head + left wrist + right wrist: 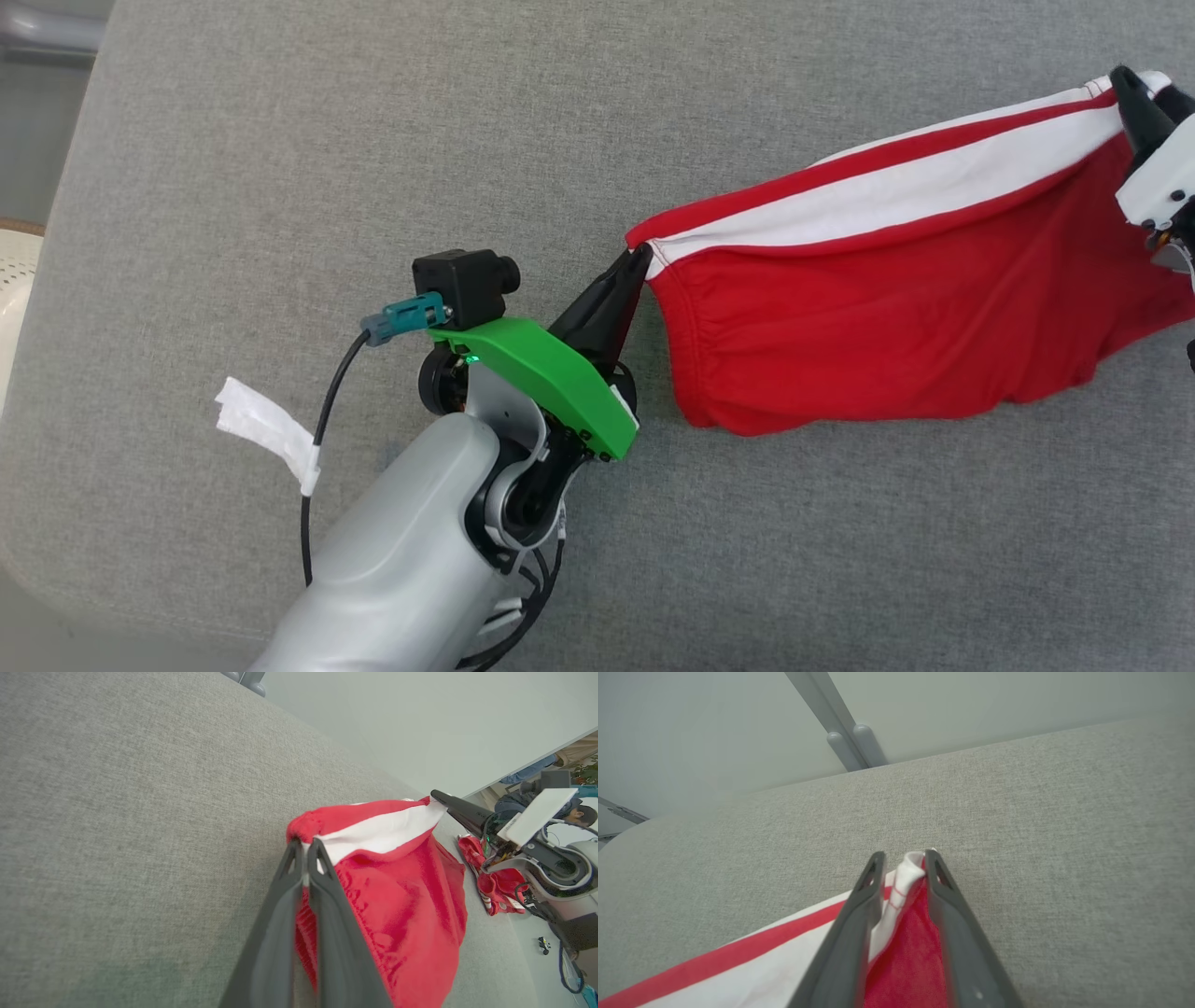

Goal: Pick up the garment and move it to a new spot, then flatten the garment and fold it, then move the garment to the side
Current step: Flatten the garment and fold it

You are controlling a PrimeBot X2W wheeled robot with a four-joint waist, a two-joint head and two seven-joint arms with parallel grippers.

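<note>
A red garment (887, 308) with white stripes along its top hem hangs stretched between my two grippers over the grey cushion (373, 140). My left gripper (637, 259) is shut on the garment's left corner; the left wrist view has its fingers (304, 845) pinched together on the red hem (402, 896). At the upper right, my right gripper (1125, 89) is at the other corner. In the right wrist view its jaws (903, 856) stand apart. The white hem corner (910, 868) lies loose between them, leaning on the right finger.
A strip of white tape (266, 429) flaps from the left arm's cable. A second red cloth (495, 882) lies by the cushion's edge behind the right arm. A person (574, 812) sits beyond it. The cushion's rounded edge runs down the left (56, 233).
</note>
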